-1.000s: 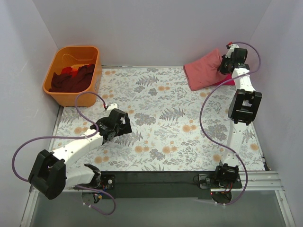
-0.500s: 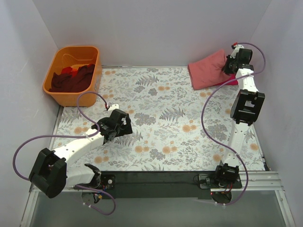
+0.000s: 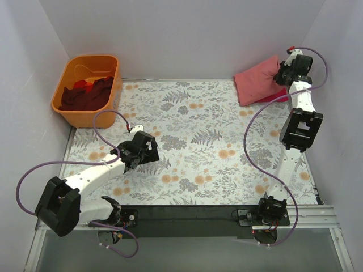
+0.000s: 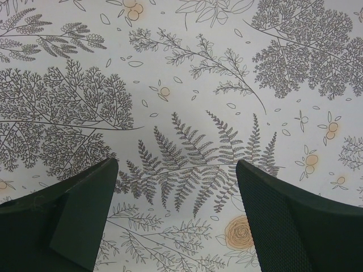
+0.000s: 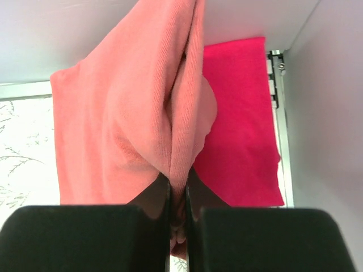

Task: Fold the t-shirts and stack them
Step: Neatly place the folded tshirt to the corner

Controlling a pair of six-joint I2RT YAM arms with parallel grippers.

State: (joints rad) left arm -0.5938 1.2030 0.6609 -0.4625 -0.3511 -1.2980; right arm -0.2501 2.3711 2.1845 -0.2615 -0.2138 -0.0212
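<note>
My right gripper is shut on the folded salmon-pink t-shirt and holds it lifted at the far right corner. In the right wrist view the salmon-pink shirt hangs pinched between my gripper's jaws, over a flat magenta t-shirt lying by the table edge. The magenta shirt shows as a thin strip in the top view. Dark maroon and red shirts lie in the orange tub. My left gripper is open and empty above the floral cover.
The orange tub stands at the far left corner. White walls close the back and both sides. The metal table rail runs along the right edge next to the magenta shirt. A purple cable loops over the left arm.
My right gripper has carried the salmon-pink shirt to the right and farther back, toward the corner. The left arm has barely moved.
</note>
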